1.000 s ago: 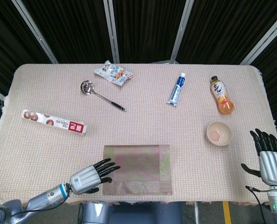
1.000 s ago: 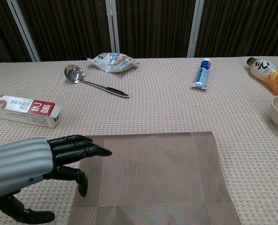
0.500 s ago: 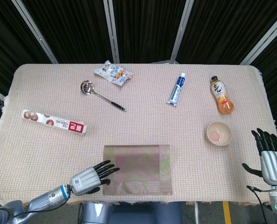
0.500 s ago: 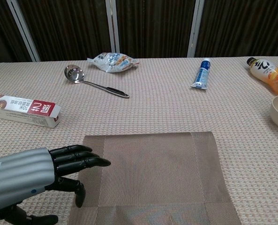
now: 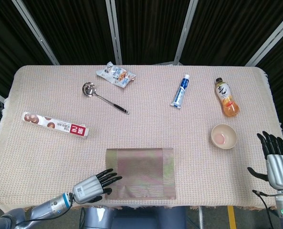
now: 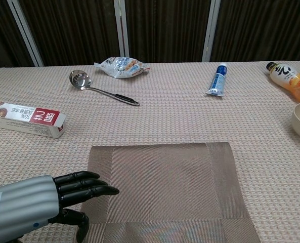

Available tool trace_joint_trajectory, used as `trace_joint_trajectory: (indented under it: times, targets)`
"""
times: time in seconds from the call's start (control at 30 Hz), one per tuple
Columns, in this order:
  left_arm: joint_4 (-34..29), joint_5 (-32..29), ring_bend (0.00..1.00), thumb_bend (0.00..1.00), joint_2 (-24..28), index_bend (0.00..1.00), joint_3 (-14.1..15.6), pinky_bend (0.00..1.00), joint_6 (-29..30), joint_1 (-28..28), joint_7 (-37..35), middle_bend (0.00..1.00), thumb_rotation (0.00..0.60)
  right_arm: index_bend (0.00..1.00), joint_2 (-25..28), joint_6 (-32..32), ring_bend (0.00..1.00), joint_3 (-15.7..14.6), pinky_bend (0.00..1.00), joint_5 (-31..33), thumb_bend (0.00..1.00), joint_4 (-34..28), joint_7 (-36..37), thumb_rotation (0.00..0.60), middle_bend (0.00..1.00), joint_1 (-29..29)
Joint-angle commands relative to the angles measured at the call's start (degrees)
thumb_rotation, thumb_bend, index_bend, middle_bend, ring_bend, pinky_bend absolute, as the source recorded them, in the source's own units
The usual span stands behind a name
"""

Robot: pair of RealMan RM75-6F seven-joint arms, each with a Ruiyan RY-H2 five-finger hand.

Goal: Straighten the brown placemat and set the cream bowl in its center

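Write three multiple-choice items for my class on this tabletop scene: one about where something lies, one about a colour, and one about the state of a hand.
1. Where is the cream bowl?
A. In the centre of the brown placemat
B. On the bare tablecloth, to the right of the placemat
C. On top of the long box

2. What colour is the cap of the drink bottle?
A. Black
B. Red
C. White

3. What is the left hand doing?
A. Gripping the ladle
B. Holding the bowl
C. Holding nothing, with its fingertips at the placemat's near-left corner

Answers:
1 B: the cream bowl stands clear of the brown placemat, nearer the right hand.
2 A: the drink bottle ends in a black cap.
3 C: the left hand is empty, fingers apart over the mat's corner.
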Motion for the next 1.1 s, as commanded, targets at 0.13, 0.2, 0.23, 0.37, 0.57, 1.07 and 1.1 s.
trace_joint_trajectory:
  times: [0.13, 0.2, 0.23, 0.37, 0.57, 1.07, 1.1]
  targets:
    - [0.73, -0.27, 0.00, 0.27, -0.96, 0.46, 0.13, 0.00, 0.32, -0.05, -0.19, 0.00, 0.600, 0.00, 0.01, -0.13, 0.00, 0.10, 0.00, -0.08, 0.00, 0.03, -0.01, 0.600, 0.00, -0.08]
    - [0.90, -0.32, 0.00, 0.27, -1.34, 0.46, 0.10, 0.00, 0.38, -0.12, 0.01, 0.00, 0.600, 0.00, 0.03, -0.14, 0.00, 0.17, 0.00, -0.08, 0.00, 0.06, 0.02, 0.600, 0.00, -0.13]
    - [0.99, -0.42, 0.00, 0.27, -1.51, 0.46, 0.09, 0.00, 0.31, -0.16, 0.07, 0.00, 0.600, 0.00, 0.04, -0.17, 0.00, 0.19, 0.00, -0.08, 0.00, 0.06, 0.04, 0.600, 0.00, -0.14]
    - [1.22, -0.79, 0.00, 0.27, -1.93, 0.46, 0.15, 0.00, -0.21, -0.32, 0.17, 0.00, 0.600, 0.00, 0.14, -0.25, 0.00, 0.25, 0.00, -0.13, 0.00, 0.04, 0.10, 0.600, 0.00, -0.19]
    - [1.57, -1.33, 0.00, 0.27, -2.63, 0.46, 0.31, 0.00, -0.53, -0.49, 0.44, 0.00, 0.600, 0.00, 0.27, -0.27, 0.00, 0.33, 0.00, -0.36, 0.00, -0.09, 0.10, 0.600, 0.00, -0.32]
    - [0.40, -2.08, 0.00, 0.28, -2.44, 0.46, 0.70, 0.00, -0.30, -1.16, 1.08, 0.00, 0.600, 0.00, 0.39, -0.32, 0.00, 0.60, 0.00, -0.56, 0.00, -0.37, -0.27, 0.600, 0.00, -0.60]
    - [0.27, -2.10, 0.00, 0.28, -2.37, 0.46, 0.78, 0.00, -0.29, -1.17, 1.11, 0.00, 0.600, 0.00, 0.41, -0.33, 0.00, 0.61, 0.00, -0.56, 0.00, -0.38, -0.23, 0.600, 0.00, -0.62]
